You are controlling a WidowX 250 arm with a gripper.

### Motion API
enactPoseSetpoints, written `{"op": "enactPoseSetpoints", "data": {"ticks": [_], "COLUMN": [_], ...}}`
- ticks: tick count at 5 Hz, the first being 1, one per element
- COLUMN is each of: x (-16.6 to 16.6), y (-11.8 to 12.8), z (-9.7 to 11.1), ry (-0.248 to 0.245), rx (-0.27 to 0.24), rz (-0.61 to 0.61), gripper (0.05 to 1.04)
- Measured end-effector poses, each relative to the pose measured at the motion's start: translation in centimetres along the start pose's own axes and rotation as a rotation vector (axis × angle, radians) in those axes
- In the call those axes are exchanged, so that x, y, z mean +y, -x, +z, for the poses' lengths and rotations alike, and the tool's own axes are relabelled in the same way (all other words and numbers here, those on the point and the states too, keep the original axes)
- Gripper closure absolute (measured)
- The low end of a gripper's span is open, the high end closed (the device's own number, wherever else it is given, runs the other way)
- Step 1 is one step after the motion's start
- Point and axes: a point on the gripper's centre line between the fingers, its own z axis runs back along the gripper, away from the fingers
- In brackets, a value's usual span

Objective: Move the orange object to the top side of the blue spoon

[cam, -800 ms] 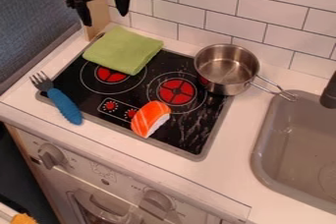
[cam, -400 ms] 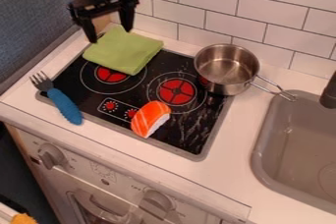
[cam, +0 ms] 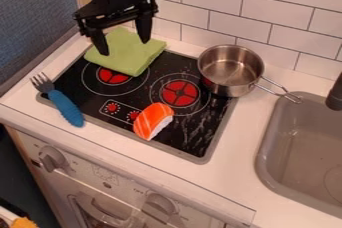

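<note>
Black claw (cam: 125, 47) pointing down, fingers apart, over the green cloth (cam: 127, 56).

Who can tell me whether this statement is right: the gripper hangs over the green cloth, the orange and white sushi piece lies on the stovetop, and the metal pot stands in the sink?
The pot is misplaced: the camera view shows it at the back right corner of the stovetop, outside the sink. The rest is right.

A shiny metal pot (cam: 231, 70), 1 soft matt cloth (cam: 125, 52), a glossy stovetop (cam: 200, 134).
</note>
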Motion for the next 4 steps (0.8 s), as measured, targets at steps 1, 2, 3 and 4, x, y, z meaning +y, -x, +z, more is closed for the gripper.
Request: {"op": "enactPoseSetpoints", "data": {"ticks": [1,2,3,4], "x": [0.7,0.8,0.2,-1.0], "y": [2.1,4.4,6.7,8.3], "z": [0.3,1.3,0.8,0.2], "ry": [0.016,0.048,0.049,0.053], "rx": [0.02,-0.01,0.008,0.01], "rz": [-0.133,-0.353,-0.548,-0.695], "gripper": [0.085,0.085,0.085,0.085]}}
